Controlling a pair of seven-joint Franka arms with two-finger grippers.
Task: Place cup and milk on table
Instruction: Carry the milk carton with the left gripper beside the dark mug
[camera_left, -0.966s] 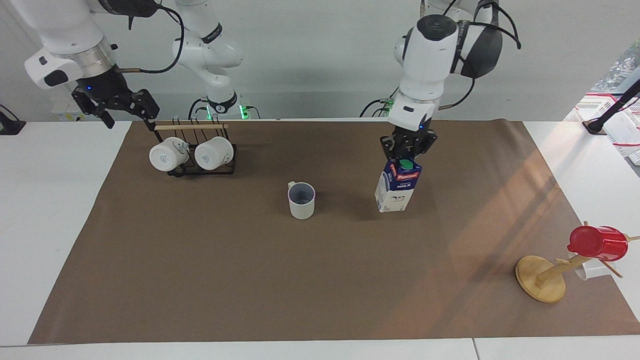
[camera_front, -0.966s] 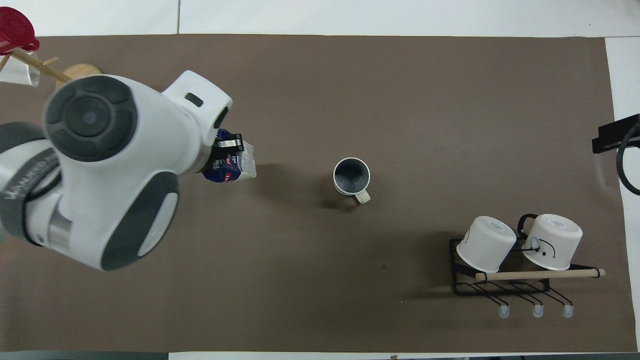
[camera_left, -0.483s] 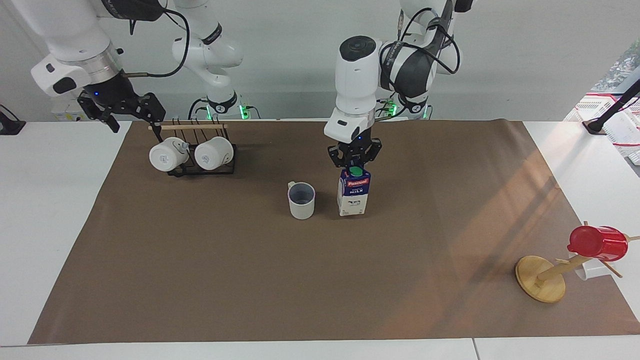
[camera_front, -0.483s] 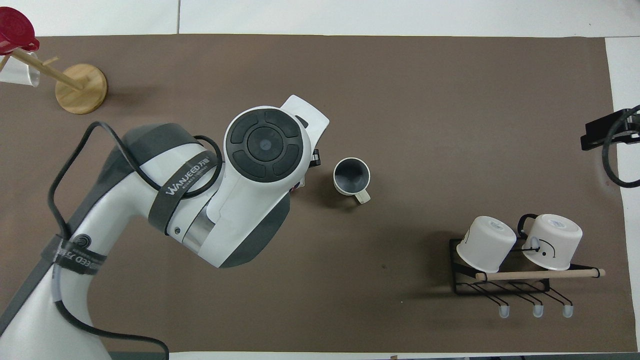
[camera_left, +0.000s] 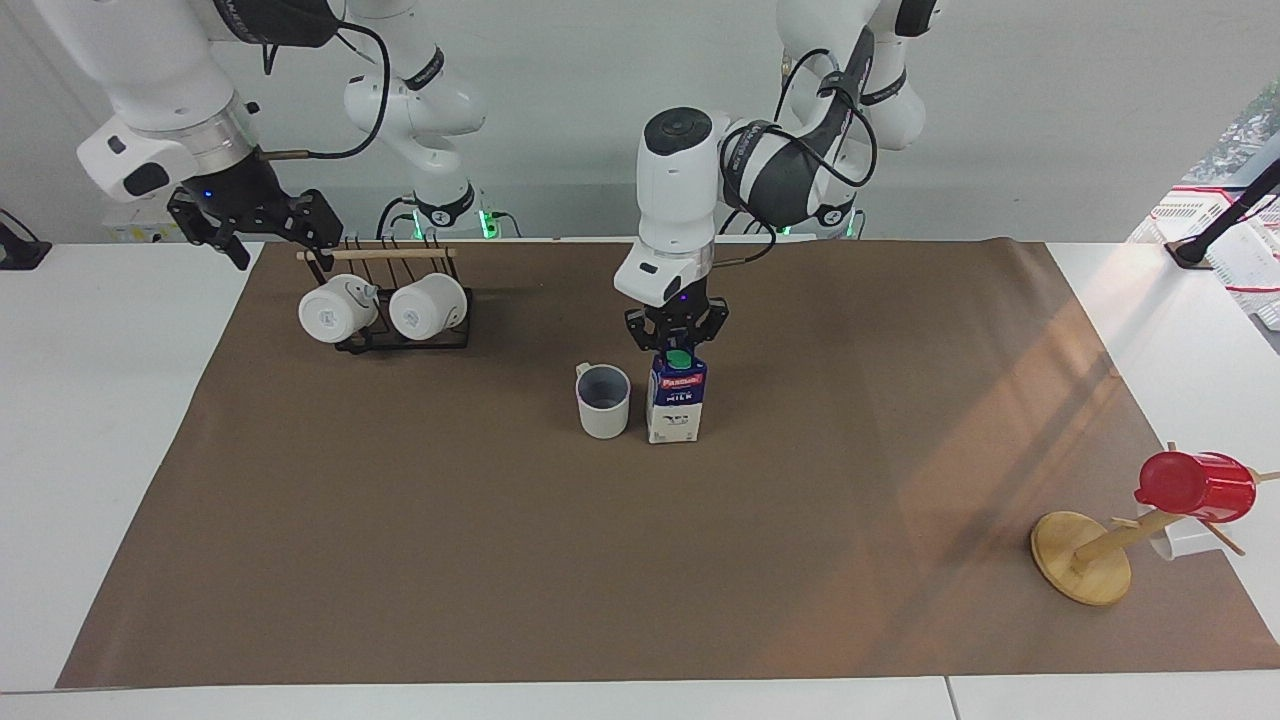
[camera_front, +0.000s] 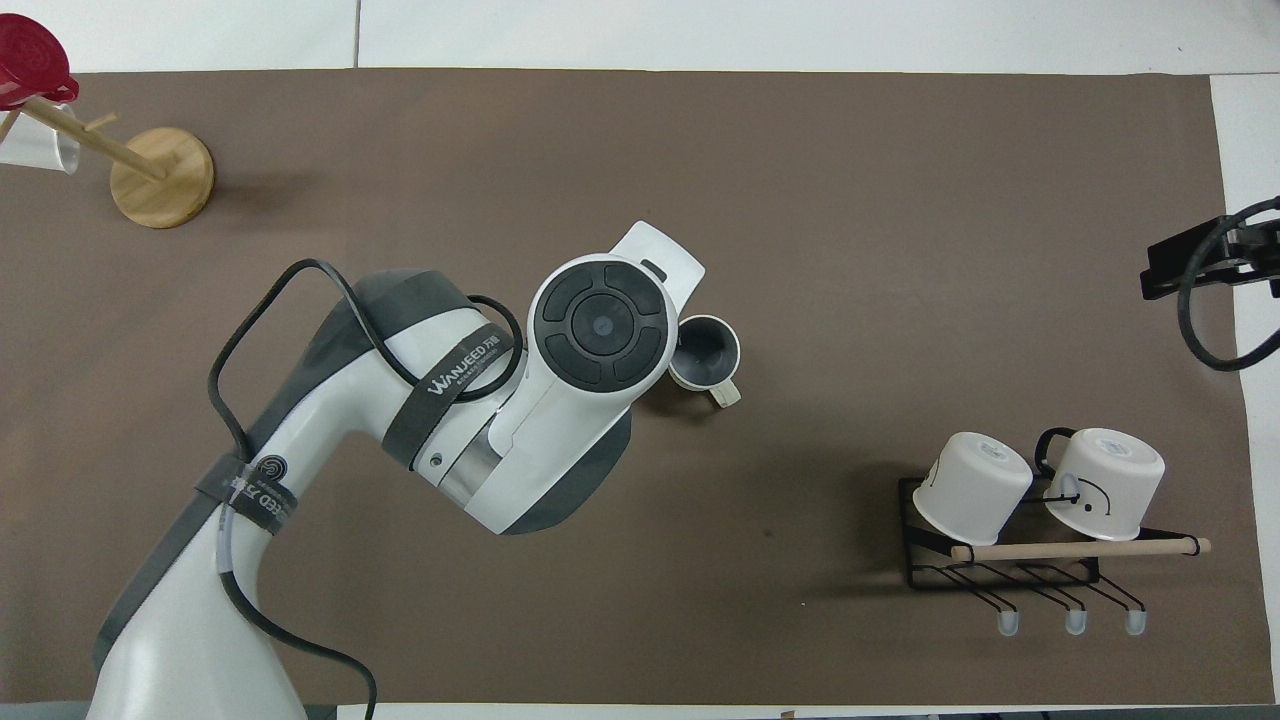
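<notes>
Facing view, left gripper (camera_left: 677, 348) clamped on upright milk (camera_left: 675, 408) beside cup (camera_left: 603, 400), right gripper (camera_left: 262, 222) waiting, spread

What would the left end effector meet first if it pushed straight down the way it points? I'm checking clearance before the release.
The milk itself: the left end effector points straight down and grips the carton's top. Under the carton lies the table; it looks to be standing there already, though contact is hard to confirm.

Two white mugs (camera_left: 385, 309) on black wire rack (camera_front: 1010, 570), red cup (camera_left: 1196, 486) on wooden stand (camera_left: 1082, 558)
</notes>
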